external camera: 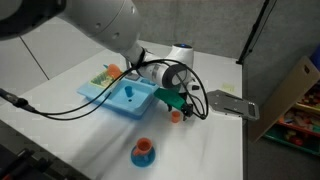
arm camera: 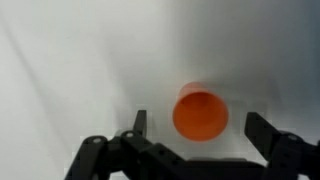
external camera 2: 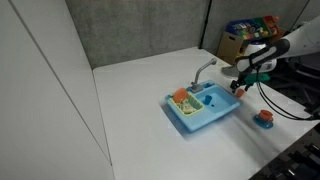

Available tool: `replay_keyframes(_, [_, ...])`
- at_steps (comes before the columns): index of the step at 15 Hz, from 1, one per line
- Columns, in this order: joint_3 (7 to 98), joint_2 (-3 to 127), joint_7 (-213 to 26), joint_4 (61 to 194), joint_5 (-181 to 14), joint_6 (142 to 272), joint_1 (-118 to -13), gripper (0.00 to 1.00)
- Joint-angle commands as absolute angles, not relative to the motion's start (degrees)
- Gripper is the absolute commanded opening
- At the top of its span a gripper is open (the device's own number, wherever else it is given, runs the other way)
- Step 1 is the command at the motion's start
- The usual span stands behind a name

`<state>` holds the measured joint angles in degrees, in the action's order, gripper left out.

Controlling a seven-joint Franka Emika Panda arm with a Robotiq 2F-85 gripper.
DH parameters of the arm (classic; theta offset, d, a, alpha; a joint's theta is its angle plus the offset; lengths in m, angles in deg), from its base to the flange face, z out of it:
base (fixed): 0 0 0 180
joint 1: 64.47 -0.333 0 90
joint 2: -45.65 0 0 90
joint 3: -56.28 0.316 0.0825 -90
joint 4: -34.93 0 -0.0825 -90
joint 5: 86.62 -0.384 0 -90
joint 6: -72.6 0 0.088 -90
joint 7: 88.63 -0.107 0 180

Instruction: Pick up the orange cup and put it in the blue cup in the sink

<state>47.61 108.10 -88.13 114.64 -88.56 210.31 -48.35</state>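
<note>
In an exterior view: gripper (external camera: 178, 106) low over orange cup (external camera: 175, 115), just beside sink (external camera: 120, 108); blue cup (external camera: 130, 90) stands in sink | in an exterior view: gripper (external camera 2: 243, 85) near faucet (external camera 2: 203, 70) | wrist view: jaws spread wide, orange cup (arm camera: 200, 113) upright between 2 fingers (arm camera: 268, 132), touching neither, on white table (arm camera: 80, 60)
</note>
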Motion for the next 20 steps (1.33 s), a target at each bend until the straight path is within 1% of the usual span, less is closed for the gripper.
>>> replay_keyframes(1, [47.9, 108.5, -87.2, 113.7, -88.3, 208.7, -47.8, 1.0])
replay_keyframes(8, [47.8, 108.1, -87.4, 114.2, -88.4, 208.6, -47.8, 1.0])
replay_keyframes(9, [47.8, 108.0, -87.4, 114.2, -88.4, 208.6, -47.8, 0.93])
replay_keyframes(10, [47.8, 108.0, -87.5, 114.2, -88.4, 208.6, -47.8, 0.74])
replay_keyframes(12, [47.7, 108.0, -87.6, 114.2, -88.4, 208.5, -47.9, 0.58])
replay_keyframes(14, [47.7, 108.1, -87.6, 114.1, -88.4, 208.2, -47.9, 0.49])
replay_keyframes(15, [47.5, 107.9, -87.9, 114.2, -88.3, 208.0, -48.0, 0.42])
replay_keyframes(17, [47.3, 107.3, -88.1, 114.7, -88.3, 207.7, -48.1, 0.31])
replay_keyframes(18, [47.1, 106.6, -88.3, 115.2, -88.3, 207.6, -48.3, 0.34])
replay_keyframes(20, [46.7, 105.4, -88.6, 115.8, -88.1, 206.8, -48.5, 0.28])
